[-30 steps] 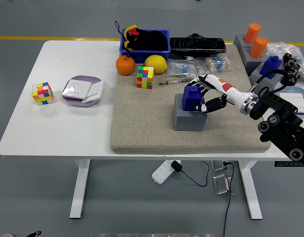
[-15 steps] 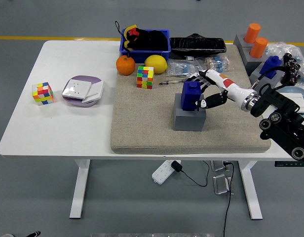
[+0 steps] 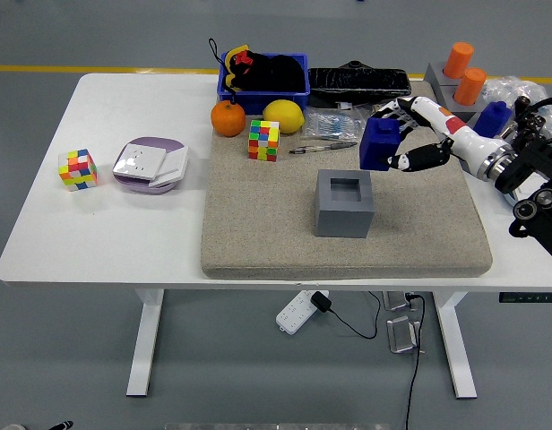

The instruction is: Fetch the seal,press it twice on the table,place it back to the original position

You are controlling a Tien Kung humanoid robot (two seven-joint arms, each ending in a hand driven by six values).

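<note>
The blue seal (image 3: 379, 143) is in my right hand (image 3: 409, 136), held in the air above the beige mat (image 3: 258, 233), up and to the right of its grey holder block (image 3: 345, 203). The holder's square socket (image 3: 346, 187) stands empty. My right hand's white and black fingers are curled around the seal from the right side. My right arm comes in from the right edge. My left arm is out of view.
A Rubik's cube (image 3: 263, 140), an orange (image 3: 228, 118), a lemon (image 3: 282, 116), a pen (image 3: 323, 147) and plastic bags lie at the mat's back. A blue bin (image 3: 263, 75) and black tray (image 3: 358, 81) stand behind. Another cube (image 3: 78, 169) and a purple box (image 3: 150, 165) lie at the left.
My right hand has lifted the blue seal out of the grey holder and carried it up and to the right. The holder's socket is now empty.
</note>
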